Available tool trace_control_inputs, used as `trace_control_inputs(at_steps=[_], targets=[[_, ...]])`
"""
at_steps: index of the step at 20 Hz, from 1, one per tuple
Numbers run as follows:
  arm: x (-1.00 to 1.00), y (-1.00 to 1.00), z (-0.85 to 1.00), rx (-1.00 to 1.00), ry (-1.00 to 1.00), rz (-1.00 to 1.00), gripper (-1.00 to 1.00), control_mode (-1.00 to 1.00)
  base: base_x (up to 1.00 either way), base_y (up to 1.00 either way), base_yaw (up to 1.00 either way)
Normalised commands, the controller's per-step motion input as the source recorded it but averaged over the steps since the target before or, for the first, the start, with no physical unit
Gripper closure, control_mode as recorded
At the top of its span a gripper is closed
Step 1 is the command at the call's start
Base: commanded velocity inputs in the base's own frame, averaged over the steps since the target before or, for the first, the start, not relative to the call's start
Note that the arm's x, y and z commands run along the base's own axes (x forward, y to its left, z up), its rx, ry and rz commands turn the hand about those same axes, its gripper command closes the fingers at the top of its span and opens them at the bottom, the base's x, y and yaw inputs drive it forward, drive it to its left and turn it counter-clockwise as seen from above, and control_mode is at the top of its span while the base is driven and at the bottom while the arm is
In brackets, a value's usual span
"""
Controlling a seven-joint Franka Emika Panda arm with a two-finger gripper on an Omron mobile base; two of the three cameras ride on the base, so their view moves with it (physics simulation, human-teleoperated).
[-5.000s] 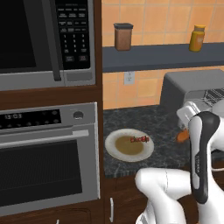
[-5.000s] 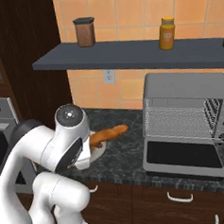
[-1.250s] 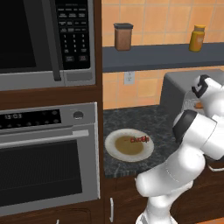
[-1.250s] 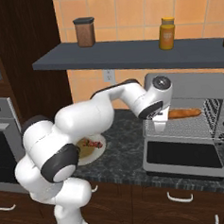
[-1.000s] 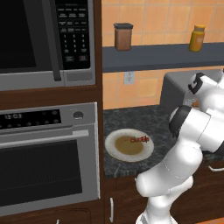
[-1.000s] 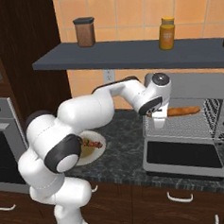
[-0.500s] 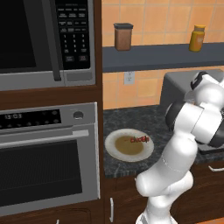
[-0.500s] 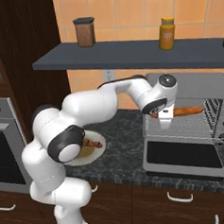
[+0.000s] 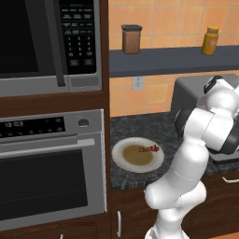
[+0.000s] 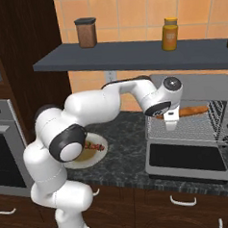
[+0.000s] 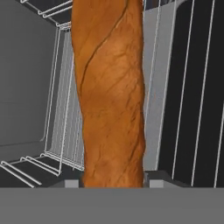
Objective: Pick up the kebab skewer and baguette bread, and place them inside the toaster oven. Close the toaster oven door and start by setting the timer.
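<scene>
In the left base view we see the kebab skewer (image 9: 149,149), dark red and brown chunks, on the right side of the round plate (image 9: 122,161) near the desk's (image 9: 135,127) front edge, where it lay before. In the right base view the baguette bread (image 10: 190,111) lies level inside the open toaster oven (image 10: 193,122), deeper than a second ago; the toaster oven door (image 10: 185,159) hangs down flat. In the hand view the fingers (image 11: 71,183) hold the cracked orange-brown loaf above the wire rack (image 11: 188,100).
</scene>
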Motion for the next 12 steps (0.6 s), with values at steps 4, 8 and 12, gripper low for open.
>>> trace_control_inputs(at_steps=[4, 8, 12], targets=[[0.0, 0.0, 0.0, 0.0, 0.0, 0.0, -1.0, -1.0, 0.0, 0.0, 0.0], [0.0, 0.0, 0.0, 0.0, 0.0, 0.0, -1.0, -1.0, 0.0, 0.0, 0.0], [-0.68, 0.06, 0.0, -0.06, 0.0, 0.06, -1.0, -1.0, 0.0, 0.0, 0.0]])
